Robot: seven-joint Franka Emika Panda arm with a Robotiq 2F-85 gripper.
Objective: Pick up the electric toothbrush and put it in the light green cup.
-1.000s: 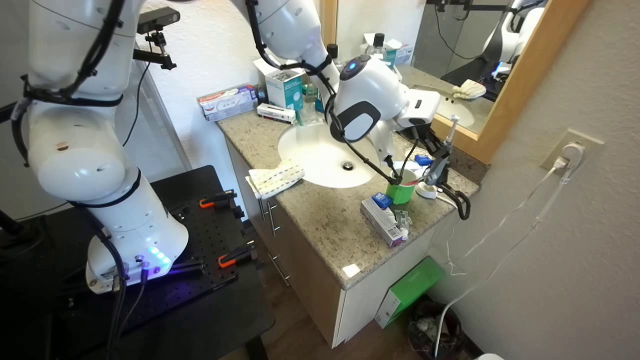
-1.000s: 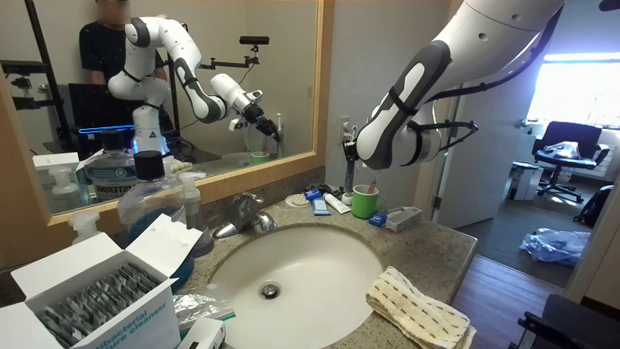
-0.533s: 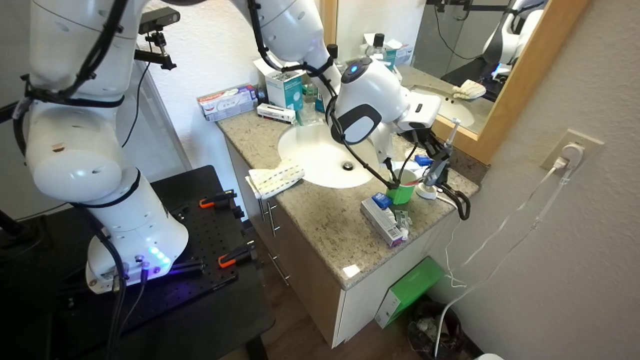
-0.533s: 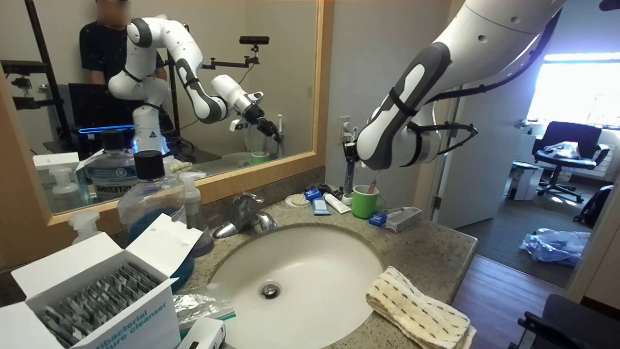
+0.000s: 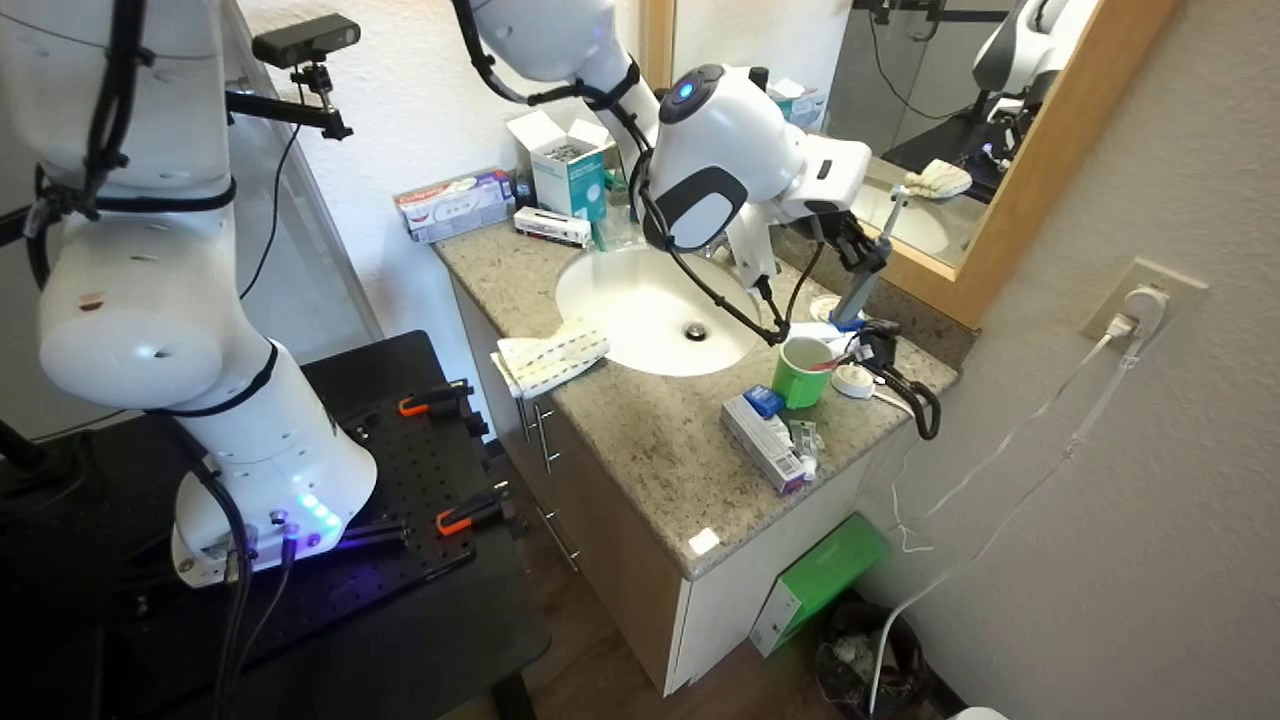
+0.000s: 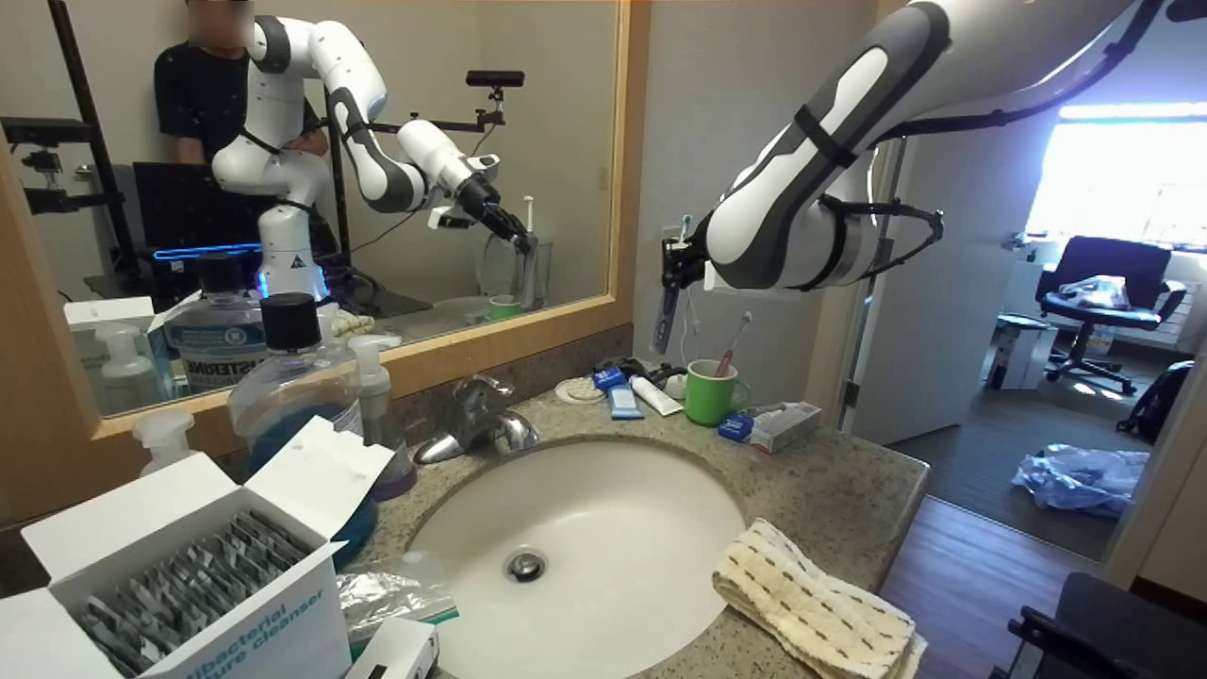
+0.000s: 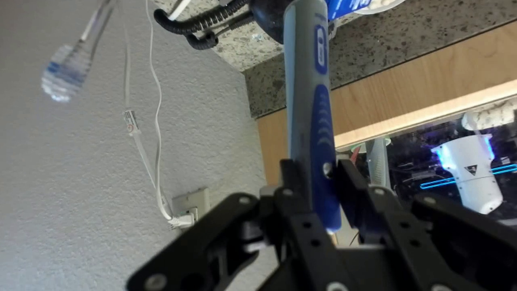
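Electric toothbrush (image 7: 309,107) has risen into open air above the counter (image 6: 811,490), end effector (image 7: 317,171) pinching it.

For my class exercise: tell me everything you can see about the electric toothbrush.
The electric toothbrush has a slim grey handle, apparently plastic, with a blue panel bearing chevron marks and an oval button area. A thin neck carries a small brush head. It leans, head up, gripped by the end effector, held above the counter and outside the light green cup. Nothing else visibly touches it.
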